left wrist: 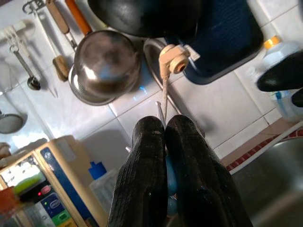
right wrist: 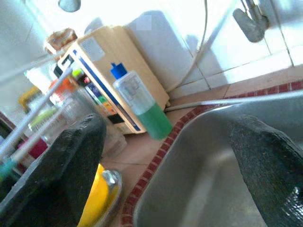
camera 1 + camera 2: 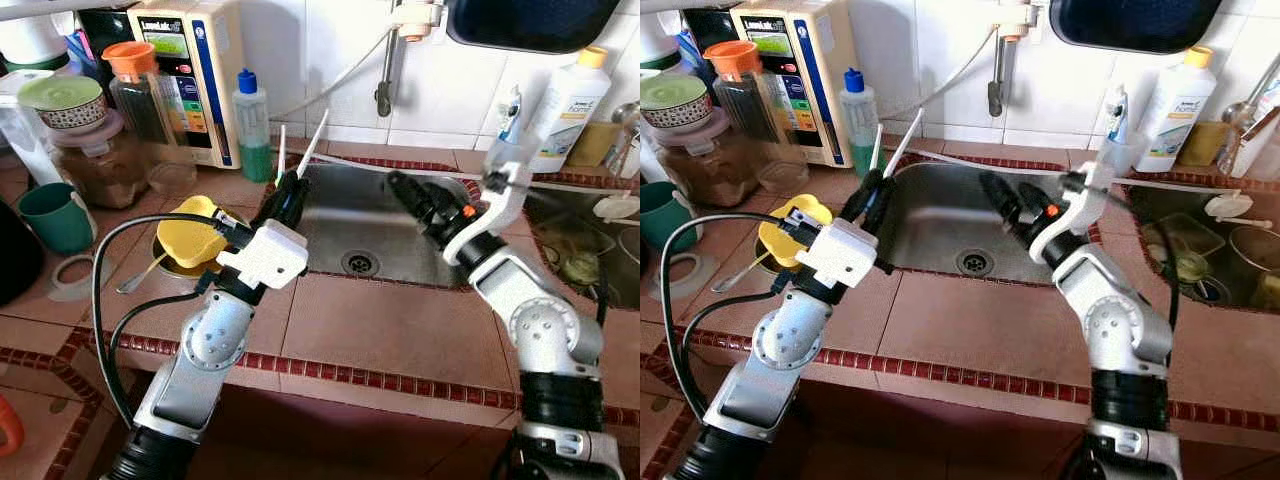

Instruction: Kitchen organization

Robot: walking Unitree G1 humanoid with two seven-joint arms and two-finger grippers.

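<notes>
Two thin white sticks [image 3: 312,140] are pinched between the closed fingers of the left gripper [image 3: 288,195] at the steel sink's [image 3: 345,215] left rim. The right gripper [image 3: 425,205] is held wide open over the basin. A hanging steel pot [image 1: 105,64] is seen from the left wrist, a green soap bottle [image 2: 142,108] from the right.

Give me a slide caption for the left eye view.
Left gripper clamps thin white sticks beside steel sink; right gripper open above it.
</notes>
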